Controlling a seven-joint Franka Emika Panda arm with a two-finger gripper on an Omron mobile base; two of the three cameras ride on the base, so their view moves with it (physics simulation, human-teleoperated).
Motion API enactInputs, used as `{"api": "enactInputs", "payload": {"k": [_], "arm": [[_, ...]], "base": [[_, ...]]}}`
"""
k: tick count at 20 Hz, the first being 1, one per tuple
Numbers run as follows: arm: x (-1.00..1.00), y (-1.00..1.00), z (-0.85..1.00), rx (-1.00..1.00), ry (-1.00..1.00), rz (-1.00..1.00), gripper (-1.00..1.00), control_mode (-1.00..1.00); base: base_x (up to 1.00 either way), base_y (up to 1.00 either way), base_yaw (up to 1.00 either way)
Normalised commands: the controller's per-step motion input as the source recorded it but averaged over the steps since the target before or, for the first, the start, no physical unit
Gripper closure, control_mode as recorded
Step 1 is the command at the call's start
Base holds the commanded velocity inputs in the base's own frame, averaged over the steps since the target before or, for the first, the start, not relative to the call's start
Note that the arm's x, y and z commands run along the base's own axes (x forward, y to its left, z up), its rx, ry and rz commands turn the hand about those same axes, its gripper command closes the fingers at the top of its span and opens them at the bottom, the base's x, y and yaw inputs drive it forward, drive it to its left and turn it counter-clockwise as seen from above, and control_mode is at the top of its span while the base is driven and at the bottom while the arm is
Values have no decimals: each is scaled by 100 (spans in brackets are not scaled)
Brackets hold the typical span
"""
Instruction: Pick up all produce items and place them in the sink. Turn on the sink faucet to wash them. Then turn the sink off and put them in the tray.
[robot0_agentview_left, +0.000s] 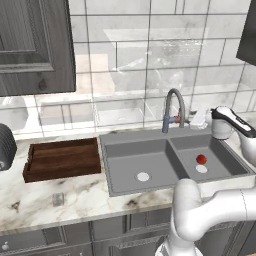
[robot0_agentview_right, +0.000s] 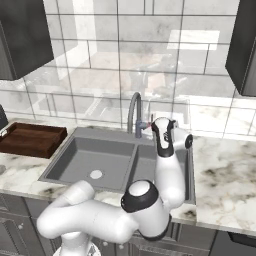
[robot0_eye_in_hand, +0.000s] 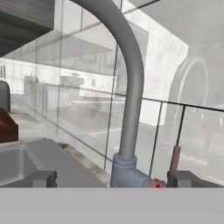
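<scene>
Tomato (robot0_agentview_left: 201, 159) in sink (robot0_agentview_left: 125, 165); I'm at the faucet (robot0_eye_in_hand: 131, 87), gripper (robot0_eye_in_hand: 111, 179) spread. Next, I judge: nudge the handle (robot0_eye_in_hand: 175, 158).

A home kitchen, rendered. A grey double-basin sink (robot0_agentview_left: 150, 160) is sunk into a marbled tabletop (robot0_agentview_left: 60, 200), with an arched faucet (robot0_agentview_left: 172, 107) at its 12 o'clock edge. Glossy pale wall tiles (robot0_agentview_left: 130, 65) rise behind, dark panelled cabinets (robot0_agentview_left: 32, 45) hang above, and grey cabinet fronts (robot0_agentview_left: 75, 237) run below. A wooden tray (robot0_agentview_left: 62, 159) sits at the sink's 9 o'clock.
</scene>
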Motion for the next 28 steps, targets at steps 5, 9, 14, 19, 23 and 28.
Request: {"api": "enactInputs", "payload": {"k": [5, 9, 14, 19, 23, 28], "arm": [[27, 0, 0, 0, -1, 3, -100, -100], [27, 0, -1, 0, -1, 3, -100, -100], [24, 0, -1, 0, -1, 3, -100, -100], [25, 0, -2, 0, 0, 3, -100, -100], [23, 0, -4, 0, 0, 3, -100, -100], [20, 1, -4, 0, -1, 4, -100, -100]], "base": [[0, 0, 0], [0, 0, 0], [0, 0, 0], [0, 0, 0], [0, 0, 0], [0, 0, 0]]}}
